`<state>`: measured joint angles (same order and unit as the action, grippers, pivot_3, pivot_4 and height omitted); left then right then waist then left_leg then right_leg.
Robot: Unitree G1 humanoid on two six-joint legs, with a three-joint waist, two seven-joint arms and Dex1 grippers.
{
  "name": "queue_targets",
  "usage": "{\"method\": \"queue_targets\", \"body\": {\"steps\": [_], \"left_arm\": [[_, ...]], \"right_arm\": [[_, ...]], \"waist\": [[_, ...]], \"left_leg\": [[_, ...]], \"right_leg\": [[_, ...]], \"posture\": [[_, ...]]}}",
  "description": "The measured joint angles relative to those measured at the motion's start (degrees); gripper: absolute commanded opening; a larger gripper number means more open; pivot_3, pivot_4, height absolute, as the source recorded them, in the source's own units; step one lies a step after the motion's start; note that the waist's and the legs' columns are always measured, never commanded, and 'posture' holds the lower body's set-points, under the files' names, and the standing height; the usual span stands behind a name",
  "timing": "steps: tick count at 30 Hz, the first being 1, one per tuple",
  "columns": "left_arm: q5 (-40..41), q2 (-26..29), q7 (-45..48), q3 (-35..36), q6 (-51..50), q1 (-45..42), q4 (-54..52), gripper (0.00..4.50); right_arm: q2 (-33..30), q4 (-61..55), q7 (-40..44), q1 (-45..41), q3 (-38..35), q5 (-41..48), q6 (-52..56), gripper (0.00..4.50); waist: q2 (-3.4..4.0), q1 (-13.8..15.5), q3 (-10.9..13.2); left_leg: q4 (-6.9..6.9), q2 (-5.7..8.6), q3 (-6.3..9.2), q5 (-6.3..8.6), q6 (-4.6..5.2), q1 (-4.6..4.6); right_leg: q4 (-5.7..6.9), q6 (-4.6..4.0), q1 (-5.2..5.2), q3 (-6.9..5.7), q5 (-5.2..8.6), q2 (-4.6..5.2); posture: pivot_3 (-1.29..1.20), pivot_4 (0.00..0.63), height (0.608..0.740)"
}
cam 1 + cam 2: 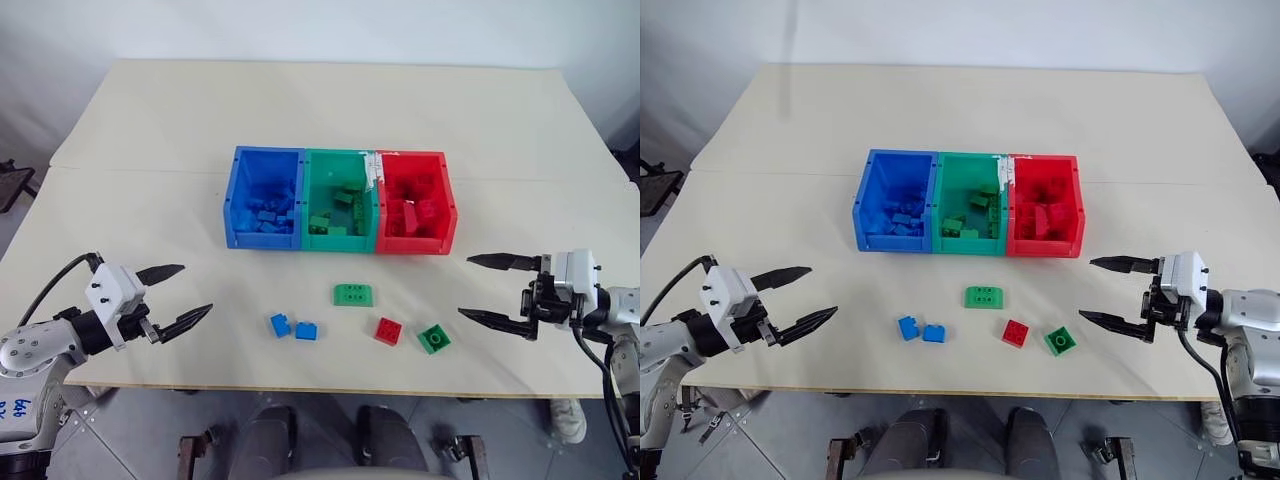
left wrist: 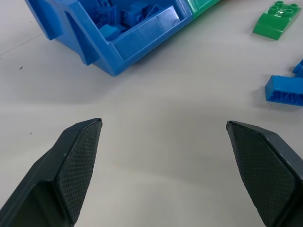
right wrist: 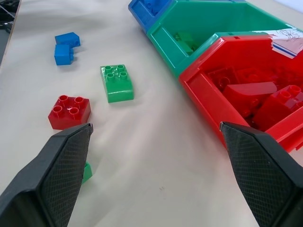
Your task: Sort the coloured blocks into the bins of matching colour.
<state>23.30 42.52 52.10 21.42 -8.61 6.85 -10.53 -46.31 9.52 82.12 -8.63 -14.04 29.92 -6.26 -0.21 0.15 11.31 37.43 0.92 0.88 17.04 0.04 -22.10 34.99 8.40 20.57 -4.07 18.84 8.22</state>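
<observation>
In the right wrist view, the small green plastic brick (image 3: 85, 173) hides mostly behind one black finger (image 3: 52, 175). Both the left gripper (image 1: 185, 296) and right gripper (image 1: 488, 290) have fingers spread wide, holding nothing. Between them, on the pale table (image 1: 150, 130), lie two blue bricks (image 1: 293, 327), the wider green brick (image 1: 354, 294) and the red brick (image 1: 388, 331). Beyond the fingertips stand the joined blue, green and red plastic bins (image 1: 340, 235) (bricks already inside).

Looks like robot test lab: plain beige desk (image 1: 150, 130) against bare white wall (image 1: 300, 25), grey floor (image 1: 150, 430), sorting bins (image 1: 340, 200) with toy blocks (image 1: 354, 294) set out.
</observation>
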Motion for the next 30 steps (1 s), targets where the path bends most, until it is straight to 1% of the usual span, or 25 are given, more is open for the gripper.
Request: {"method": "queue_targets", "body": {"steps": [7,12,16,19,21,24,30], "left_arm": [[0.21,0.00,-0.91,0.01,-1.11,0.71,-0.77,4.46],[2.37,-0.09,1.46,-0.47,-1.28,1.06,-3.91,4.46],[2.16,-0.04,3.79,-4.11,-0.92,1.76,-6.20,4.46],[1.90,0.12,5.06,-7.02,-0.89,1.82,-7.85,4.46],[1.53,0.15,5.52,-8.76,-0.86,1.80,-8.98,4.46],[1.42,0.19,6.07,-11.18,-0.95,1.05,-10.72,4.46],[1.65,1.05,8.09,-13.55,-1.93,0.55,-11.96,4.46]], "right_arm": [[0.29,-0.35,-0.62,0.43,0.00,0.04,0.01,4.50],[0.38,1.80,-0.72,0.41,-0.31,0.05,-0.17,4.50],[-1.77,5.62,0.04,1.52,-3.39,-0.30,-1.71,4.50],[-4.41,8.04,1.29,3.72,-5.32,-1.04,-3.87,4.50],[-5.01,9.33,1.63,5.02,-6.69,-1.43,-4.80,4.50],[-6.46,12.14,2.51,6.83,-7.26,-2.23,-6.56,4.50],[-9.79,23.06,3.87,7.91,-8.96,-5.71,-13.94,4.50]], "waist": [[0.00,-0.05,0.00],[0.00,-0.02,0.00],[0.08,0.30,0.04],[0.09,0.52,0.04],[0.08,0.55,0.04],[0.10,0.57,0.05],[0.11,0.51,0.04]], "left_leg": [[0.00,-0.01,0.00,0.00,0.00,0.00],[0.01,0.00,-0.01,0.00,0.00,0.00],[0.01,0.07,-0.03,0.00,0.03,0.00],[0.01,0.07,-0.09,0.00,0.03,0.01],[0.03,0.05,-0.11,0.00,0.03,0.01],[0.05,0.05,-0.14,-0.01,0.04,0.03],[0.06,0.04,-0.48,-0.01,0.04,0.05]], "right_leg": [[0.00,0.00,0.00,0.00,0.00,0.00],[-0.01,0.00,-0.01,0.02,0.00,0.01],[-0.01,0.00,-0.01,0.02,0.00,0.07],[-0.02,0.00,-0.02,0.02,0.00,0.06],[-0.02,0.00,-0.03,0.02,0.00,0.04],[0.00,0.00,-0.03,0.03,0.00,0.04],[0.00,0.00,-0.05,0.04,0.00,0.03]], "posture": [[0.00,0.150,0.740],[0.00,0.150,0.740],[0.00,0.150,0.740],[0.00,0.150,0.740],[0.00,0.150,0.740],[0.00,0.150,0.740],[0.00,0.150,0.740]]}}
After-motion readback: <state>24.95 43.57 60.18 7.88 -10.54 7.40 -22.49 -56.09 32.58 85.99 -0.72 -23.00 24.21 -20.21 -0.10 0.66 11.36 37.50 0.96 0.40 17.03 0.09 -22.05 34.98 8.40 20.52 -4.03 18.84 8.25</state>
